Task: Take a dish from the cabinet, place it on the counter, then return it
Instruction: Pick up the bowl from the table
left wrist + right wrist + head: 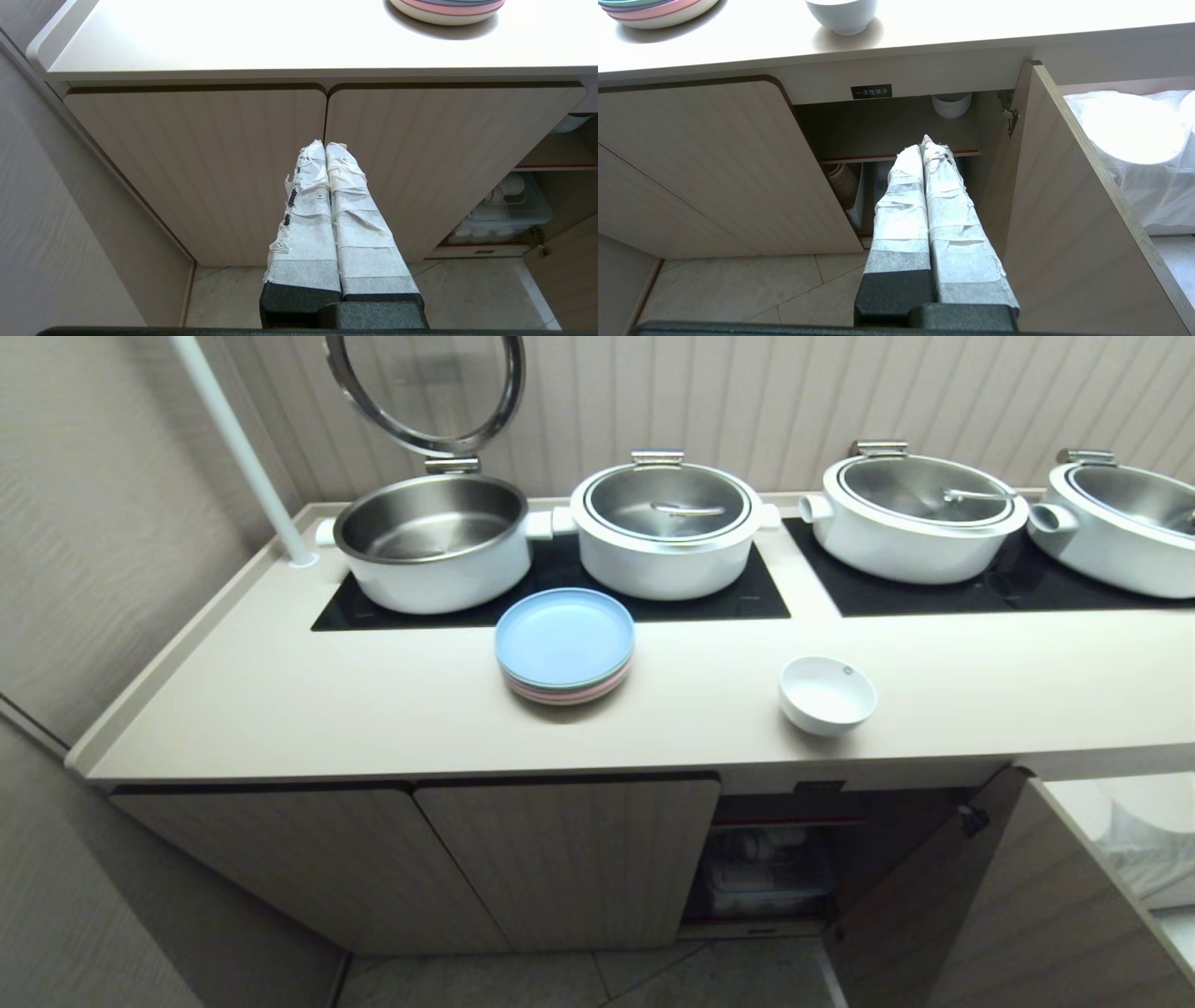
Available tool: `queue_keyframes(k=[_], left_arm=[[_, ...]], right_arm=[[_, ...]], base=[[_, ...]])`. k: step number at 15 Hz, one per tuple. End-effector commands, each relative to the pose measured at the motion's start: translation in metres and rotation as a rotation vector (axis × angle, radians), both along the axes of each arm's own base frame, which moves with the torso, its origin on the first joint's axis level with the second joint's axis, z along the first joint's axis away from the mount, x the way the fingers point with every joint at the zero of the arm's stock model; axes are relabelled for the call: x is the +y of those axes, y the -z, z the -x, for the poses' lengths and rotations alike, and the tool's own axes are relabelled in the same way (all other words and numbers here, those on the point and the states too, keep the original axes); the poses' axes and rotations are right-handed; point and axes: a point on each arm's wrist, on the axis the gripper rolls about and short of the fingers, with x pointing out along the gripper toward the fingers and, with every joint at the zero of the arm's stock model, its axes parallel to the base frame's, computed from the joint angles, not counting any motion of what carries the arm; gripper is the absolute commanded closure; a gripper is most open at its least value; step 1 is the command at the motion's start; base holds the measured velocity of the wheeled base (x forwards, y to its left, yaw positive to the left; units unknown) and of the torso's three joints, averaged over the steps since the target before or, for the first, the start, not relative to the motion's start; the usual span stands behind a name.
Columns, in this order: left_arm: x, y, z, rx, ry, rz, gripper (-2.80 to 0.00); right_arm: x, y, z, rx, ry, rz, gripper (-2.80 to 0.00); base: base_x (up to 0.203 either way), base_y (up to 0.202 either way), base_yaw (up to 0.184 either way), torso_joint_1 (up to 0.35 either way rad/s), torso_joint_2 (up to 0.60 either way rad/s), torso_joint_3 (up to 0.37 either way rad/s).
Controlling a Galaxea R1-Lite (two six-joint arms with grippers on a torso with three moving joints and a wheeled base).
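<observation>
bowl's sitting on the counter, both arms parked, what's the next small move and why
Probably raise the right gripper, shut and empty below the counter, toward the white dish: it stands above the open cabinet it must return to.

Pale ribbed wall panelling [840, 392] runs behind at twelve o'clock. A textured beige side wall [84, 523] stands at nine o'clock. Light grey stone floor tiles [523, 980] lie below at six o'clock. A slanted white pole [245, 453] rises at eleven o'clock.

Glossy white dish [827, 693]; smooth counter [280, 709]; perhaps plastic plates [565, 646].
</observation>
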Motion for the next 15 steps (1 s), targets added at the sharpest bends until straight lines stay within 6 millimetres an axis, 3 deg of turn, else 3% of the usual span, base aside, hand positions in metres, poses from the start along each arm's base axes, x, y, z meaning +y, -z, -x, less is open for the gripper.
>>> queue_keyframes(k=[1,9,15], left_arm=[[0.0000,0.0000,0.0000,0.000,-0.002,0.001,0.00],[0.0000,0.0002,0.0000,0.001,0.000,-0.001,0.00],[0.0000,0.0002,0.0000,0.001,-0.001,-0.002,0.00]], right_arm=[[0.0000,-0.0004,-0.0001,0.001,-0.001,-0.001,0.00],[0.0000,-0.0004,-0.0001,0.001,-0.001,-0.002,0.00],[0.0000,0.0000,-0.0002,0.002,-0.001,-0.002,0.00]], base=[[0.000,0.000,0.000,0.000,0.00,0.000],[0.008,0.000,0.000,0.000,0.00,0.000],[0.191,0.000,0.001,0.008,0.00,0.001]])
